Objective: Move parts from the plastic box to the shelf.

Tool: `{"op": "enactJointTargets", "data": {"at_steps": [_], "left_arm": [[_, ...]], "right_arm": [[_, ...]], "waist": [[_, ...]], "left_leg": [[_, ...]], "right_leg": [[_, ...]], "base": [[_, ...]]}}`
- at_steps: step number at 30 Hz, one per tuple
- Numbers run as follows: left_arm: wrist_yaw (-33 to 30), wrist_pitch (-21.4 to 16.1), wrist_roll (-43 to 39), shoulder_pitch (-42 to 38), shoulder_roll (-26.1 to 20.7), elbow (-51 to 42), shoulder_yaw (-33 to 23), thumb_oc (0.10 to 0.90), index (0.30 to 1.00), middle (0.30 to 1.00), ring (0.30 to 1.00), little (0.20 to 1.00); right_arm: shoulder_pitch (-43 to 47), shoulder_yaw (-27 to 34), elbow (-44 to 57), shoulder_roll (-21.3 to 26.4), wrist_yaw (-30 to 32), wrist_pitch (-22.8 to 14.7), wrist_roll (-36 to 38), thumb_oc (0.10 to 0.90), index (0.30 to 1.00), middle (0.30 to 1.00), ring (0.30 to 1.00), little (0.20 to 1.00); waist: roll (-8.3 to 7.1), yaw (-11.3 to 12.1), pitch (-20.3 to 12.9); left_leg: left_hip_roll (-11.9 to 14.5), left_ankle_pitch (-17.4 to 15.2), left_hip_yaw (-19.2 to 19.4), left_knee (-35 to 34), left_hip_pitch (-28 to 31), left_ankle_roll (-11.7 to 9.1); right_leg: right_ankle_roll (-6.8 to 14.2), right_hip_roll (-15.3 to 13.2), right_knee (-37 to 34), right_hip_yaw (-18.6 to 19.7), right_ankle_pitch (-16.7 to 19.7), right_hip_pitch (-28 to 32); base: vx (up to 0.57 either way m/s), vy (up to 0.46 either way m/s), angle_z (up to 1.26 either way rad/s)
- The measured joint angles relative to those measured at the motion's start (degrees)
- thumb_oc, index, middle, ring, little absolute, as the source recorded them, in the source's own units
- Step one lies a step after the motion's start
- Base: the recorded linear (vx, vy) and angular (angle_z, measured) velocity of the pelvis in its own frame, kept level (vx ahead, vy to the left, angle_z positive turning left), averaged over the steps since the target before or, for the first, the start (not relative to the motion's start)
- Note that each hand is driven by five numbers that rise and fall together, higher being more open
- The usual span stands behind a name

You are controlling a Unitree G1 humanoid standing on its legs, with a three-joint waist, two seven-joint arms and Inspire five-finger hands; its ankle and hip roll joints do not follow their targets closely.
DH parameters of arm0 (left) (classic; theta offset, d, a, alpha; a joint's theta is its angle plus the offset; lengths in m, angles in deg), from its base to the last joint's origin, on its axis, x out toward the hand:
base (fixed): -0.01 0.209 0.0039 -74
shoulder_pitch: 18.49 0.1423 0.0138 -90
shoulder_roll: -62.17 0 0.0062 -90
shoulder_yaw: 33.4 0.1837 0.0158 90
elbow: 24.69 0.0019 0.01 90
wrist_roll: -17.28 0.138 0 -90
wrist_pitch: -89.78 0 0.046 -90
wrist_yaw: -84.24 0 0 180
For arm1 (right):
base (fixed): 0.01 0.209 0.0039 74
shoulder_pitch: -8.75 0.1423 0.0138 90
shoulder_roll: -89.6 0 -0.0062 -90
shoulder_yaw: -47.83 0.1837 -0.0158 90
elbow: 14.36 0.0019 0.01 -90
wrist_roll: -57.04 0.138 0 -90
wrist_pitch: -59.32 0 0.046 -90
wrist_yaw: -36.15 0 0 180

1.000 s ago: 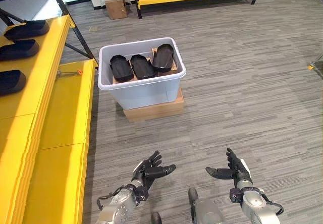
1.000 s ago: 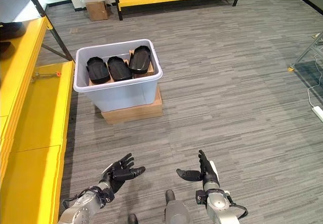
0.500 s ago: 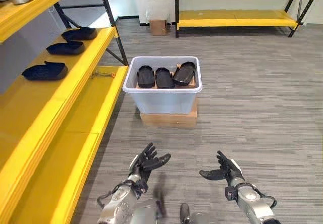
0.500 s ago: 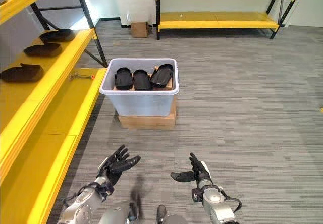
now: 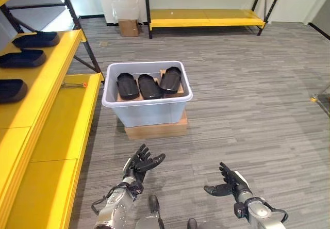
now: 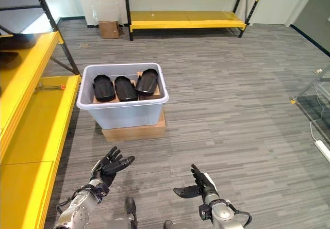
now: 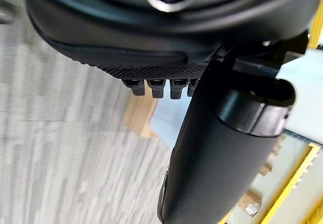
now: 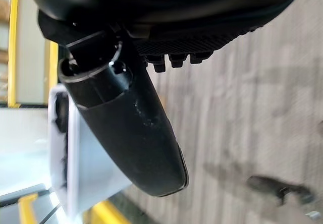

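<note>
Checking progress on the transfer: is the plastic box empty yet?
No, three black parts lie side by side in the plastic box.

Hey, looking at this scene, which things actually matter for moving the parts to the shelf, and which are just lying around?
Part of the job:
- pale plastic box
- three black moulded parts inside it
- yellow shelf unit on the left
- black parts already on that shelf
- left hand, right hand, both open

Just lying about:
- small cardboard box by the far wall
- far yellow shelving

Two silver-grey forearms, each ending in a dark hand: left hand [image 5: 138, 165], right hand [image 5: 230, 185]. Black jointed fingers and thick rounded thumbs; palm edges finely ribbed and textured up close. Dark collar at each wrist.
</note>
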Motion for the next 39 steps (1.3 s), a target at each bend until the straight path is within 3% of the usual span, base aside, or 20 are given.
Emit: {"op": "enactJointTargets", "data": {"at_steps": [5,17,23,27,30,32,35,39], "left_arm": [[-0.1,0.1,0.0,0.4,-3.1,-0.4,-0.5,0.9,1.0,1.0,1.0,1.0],[0.0,1.1,0.1,3.6,-3.1,-0.8,0.0,0.9,1.0,1.0,1.0,1.0],[-3.7,-2.3,3.3,2.9,-3.2,-4.0,-0.8,0.9,1.0,1.0,1.0,1.0],[-5.1,-3.1,3.6,2.0,-3.2,-5.9,-6.1,0.9,1.0,1.0,1.0,1.0],[-5.2,-4.2,5.0,1.7,-3.7,-6.9,-10.0,0.9,1.0,1.0,1.0,1.0],[-6.3,-5.9,5.6,0.4,-4.0,-8.2,-11.5,0.9,1.0,1.0,1.0,1.0],[-7.2,-6.7,6.8,-0.9,-3.9,-8.2,-11.5,0.9,1.0,1.0,1.0,1.0],[-7.1,-6.7,7.2,-1.7,-3.5,-8.3,-11.1,0.9,1.0,1.0,1.0,1.0]], "right_arm": [[1.7,0.0,0.0,-2.5,0.1,-0.1,0.0,0.9,1.0,1.0,1.0,1.0],[0.7,0.4,-0.6,-0.6,1.5,0.1,0.0,0.9,1.0,1.0,1.0,1.0],[1.6,2.1,-0.5,-2.9,10.6,-3.1,1.7,0.9,1.0,1.0,1.0,1.0],[1.5,7.4,4.8,-4.2,16.9,-5.6,3.1,0.9,1.0,1.0,1.0,1.0],[2.4,11.5,10.6,-4.0,19.3,-7.7,3.3,0.9,1.0,1.0,1.0,1.0],[4.1,14.6,15.9,-3.7,20.6,-12.5,3.2,0.9,1.0,1.0,1.0,1.0],[6.4,15.0,18.2,-3.2,20.9,-13.7,2.4,0.9,1.0,1.0,1.0,1.0],[6.2,14.8,20.2,-3.5,19.8,-13.8,2.2,0.9,1.0,1.0,1.0,1.0]], "waist": [[0.1,1.1,0.1],[0.87,0.8,0.5],[0.04,1.2,1.0],[-0.06,1.1,1.1],[0.01,1.1,1.1],[0.02,1.0,1.1],[0.07,1.0,1.1],[0.28,1.0,0.9]], "left_leg": [[-3.2,-0.3,0.0,-0.1,0.5,1.4],[-3.3,-2.3,-0.6,0.0,1.1,0.6],[-4.7,-3.9,0.3,1.2,0.5,2.2],[-5.5,-4.9,0.6,1.0,0.8,2.8],[-5.4,-5.0,1.6,0.1,2.7,3.2],[-5.5,-5.5,1.8,-0.2,3.9,3.7],[-5.5,-5.7,2.1,-1.0,4.6,3.9],[-5.5,-6.0,2.1,-1.6,5.6,4.7]], "right_leg": [[1.8,-2.5,-3.4,-0.6,0.1,2.5],[1.9,-2.6,-5.2,-0.9,0.2,4.2],[2.6,-4.1,-5.7,-0.5,-0.2,4.1],[2.8,-4.9,-5.3,-0.5,-0.1,3.8],[2.9,-5.2,-3.0,-0.4,-0.1,3.7],[2.9,-5.3,-0.7,-0.5,-0.1,3.4],[3.0,-5.3,2.0,-0.4,0.0,2.2],[3.3,-5.7,10.6,-0.4,-0.2,-1.4]], "base": [[0.06,0.02,0.12],[0.14,0.038,0.0],[0.2,0.082,-0.06],[0.17,0.098,-0.05],[0.12,0.101,-0.16],[0.14,0.153,-0.1],[0.1,0.117,-0.05],[0.08,0.116,0.0]]}}
